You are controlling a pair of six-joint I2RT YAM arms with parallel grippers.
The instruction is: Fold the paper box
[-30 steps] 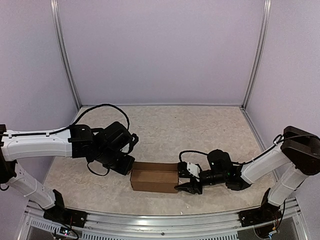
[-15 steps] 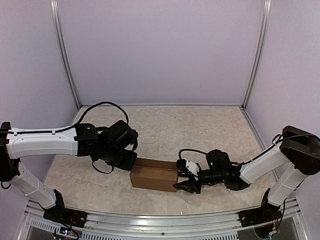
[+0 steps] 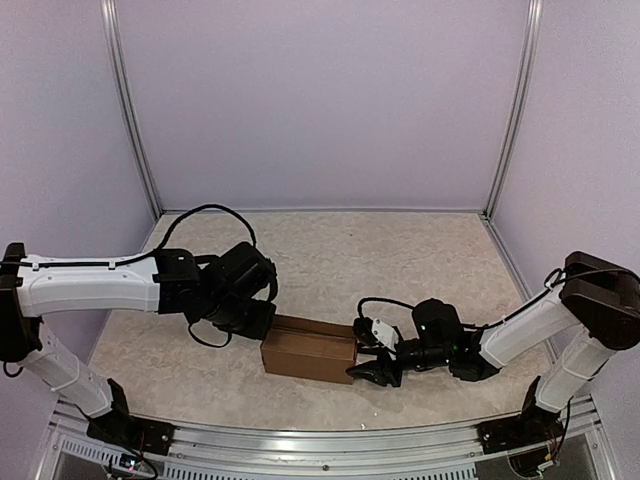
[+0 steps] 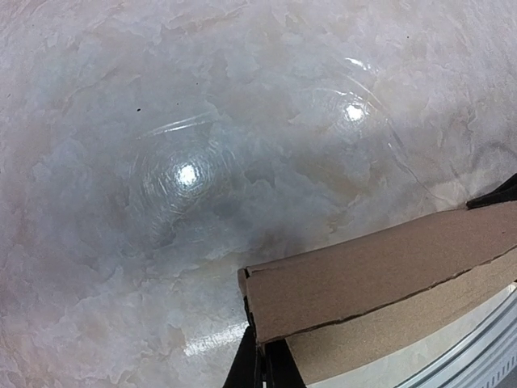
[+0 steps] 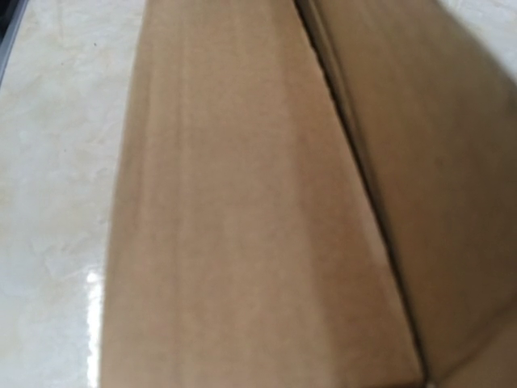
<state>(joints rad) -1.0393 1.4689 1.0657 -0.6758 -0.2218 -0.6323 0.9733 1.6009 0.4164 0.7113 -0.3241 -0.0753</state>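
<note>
Near edge, centre of the tabletop: your paper box lies long side left-to-right, with its top flap down and a thin gap showing along the flap's edge. The right gripper sits low at the box's right end, jaws half apart, one finger on each side, clamping that end. Just beyond, at the box's far left corner, the left gripper is fully closed, fingertips against the cardboard, holding nothing.
</note>
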